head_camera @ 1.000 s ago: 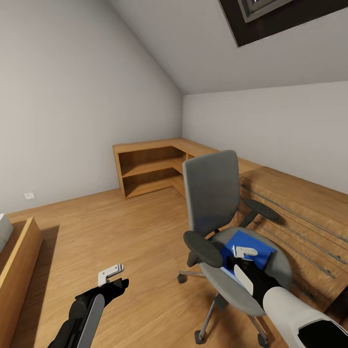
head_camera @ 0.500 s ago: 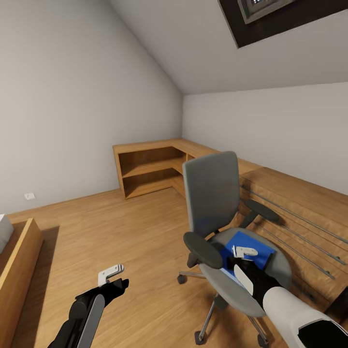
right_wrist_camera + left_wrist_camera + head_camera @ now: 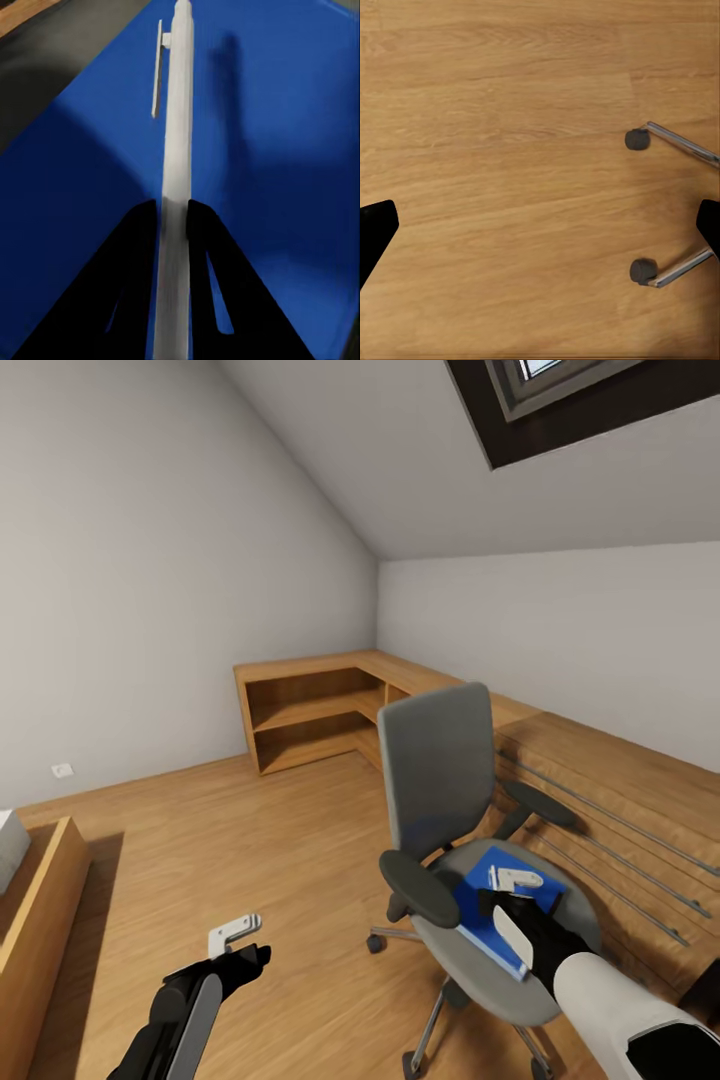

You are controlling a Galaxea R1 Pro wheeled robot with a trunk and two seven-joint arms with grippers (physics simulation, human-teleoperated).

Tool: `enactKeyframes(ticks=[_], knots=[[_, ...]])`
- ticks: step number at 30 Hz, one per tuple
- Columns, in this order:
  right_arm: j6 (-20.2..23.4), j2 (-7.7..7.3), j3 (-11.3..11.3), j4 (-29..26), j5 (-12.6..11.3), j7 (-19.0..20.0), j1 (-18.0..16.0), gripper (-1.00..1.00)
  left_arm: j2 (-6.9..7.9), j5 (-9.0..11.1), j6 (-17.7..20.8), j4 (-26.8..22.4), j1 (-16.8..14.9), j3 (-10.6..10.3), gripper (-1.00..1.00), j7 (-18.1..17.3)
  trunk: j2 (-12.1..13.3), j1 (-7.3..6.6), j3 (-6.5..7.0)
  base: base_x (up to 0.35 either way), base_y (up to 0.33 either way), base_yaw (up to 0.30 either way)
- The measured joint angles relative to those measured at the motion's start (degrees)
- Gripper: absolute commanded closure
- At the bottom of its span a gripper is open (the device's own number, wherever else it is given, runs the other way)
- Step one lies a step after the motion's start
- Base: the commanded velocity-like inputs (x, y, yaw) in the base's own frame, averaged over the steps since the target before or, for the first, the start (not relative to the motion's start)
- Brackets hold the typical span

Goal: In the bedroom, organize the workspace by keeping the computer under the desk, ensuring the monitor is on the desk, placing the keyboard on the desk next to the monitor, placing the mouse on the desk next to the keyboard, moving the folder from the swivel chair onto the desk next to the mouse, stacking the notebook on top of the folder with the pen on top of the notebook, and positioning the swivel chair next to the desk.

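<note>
Right fingers (image 3: 174, 217) clamp the pen (image 3: 177, 112) over the folder (image 3: 500, 900) on the swivel chair (image 3: 445, 780); left fingers (image 3: 236, 933) apart; everything remains undone.

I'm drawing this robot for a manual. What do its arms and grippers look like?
The left arm is black with a pale grey panel along the forearm. The right arm has a white shell that gives way to black at the wrist. The left gripper and right gripper show from the head as black tapered shapes, each with a small pale grey angled bracket by it; the right wrist camera renders the fingers as flat black tapered blades with slots.
</note>
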Motion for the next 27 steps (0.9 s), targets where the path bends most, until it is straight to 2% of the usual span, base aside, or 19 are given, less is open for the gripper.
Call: enactKeyframes(ticks=[8,12,16,17,18,19,20,21,22,24,27], knots=[[0.4,-0.23,0.0,-2.5,0.0,0.0,0.2,1.00,0.04,0.0,0.0,0.3,0.0,-0.5,-1.00,0.1,3.2,-1.76,1.44,0.000,0.000,0.000],[1.3,-1.91,0.0,-6.6,-0.1,0.1,1.8,1.00,0.05,0.0,0.0,0.3,0.0,-0.5,-1.00,0.0,4.8,-2.64,2.15,0.000,0.000,0.000],[5.9,-4.17,-0.1,-17.9,-0.5,0.0,6.6,1.00,0.06,0.0,0.0,0.3,0.0,-0.5,-1.00,0.1,6.4,-3.52,2.87,0.000,0.000,0.000],[9.2,-5.44,-0.4,-25.9,-2.0,-0.3,10.3,1.00,0.03,0.0,0.0,0.2,0.0,-0.5,-1.00,0.1,6.8,-3.74,3.05,0.000,0.000,0.000],[14.1,-7.34,-3.2,-38.0,-5.9,-3.2,16.9,1.00,-0.01,0.0,0.0,0.1,0.0,-0.5,-1.00,0.1,7.2,-3.96,3.22,0.000,0.000,0.000],[15.7,-7.83,-4.4,-44.7,-7.9,-5.1,19.4,1.00,-0.05,0.0,-0.1,0.0,0.0,-0.6,-1.00,0.0,7.6,-4.18,3.41,0.000,0.000,0.000],[16.5,-7.99,-4.9,-47.2,-8.9,-6.1,20.4,1.00,-0.07,0.0,-0.1,-0.1,0.0,-0.7,-1.00,0.0,8.0,-4.40,3.59,0.000,0.000,0.000],[18.1,-8.29,-5.9,-52.7,-11.4,-8.7,22.6,1.00,-0.09,0.0,-0.1,-0.7,0.0,-0.8,-1.00,0.0,8.4,-4.62,3.77,0.000,0.000,0.000],[18.8,-8.42,-6.2,-55.5,-12.9,-10.0,23.8,1.00,-0.10,0.0,-0.1,-1.4,0.0,-0.9,-1.00,0.0,8.8,-4.84,3.95,0.000,0.000,0.000],[19.2,-8.54,-6.5,-57.6,-14.0,-11.1,24.7,1.00,-0.11,0.0,-0.1,-2.3,0.2,-1.0,-1.00,0.0,9.6,-5.27,4.31,0.000,0.000,0.000],[19.7,-8.69,-6.8,-60.6,-15.4,-12.5,26.1,1.00,-0.19,0.0,-0.1,-8.4,3.1,-1.8,-1.00,-0.1,10.8,-5.93,4.85,0.000,0.000,0.000]])
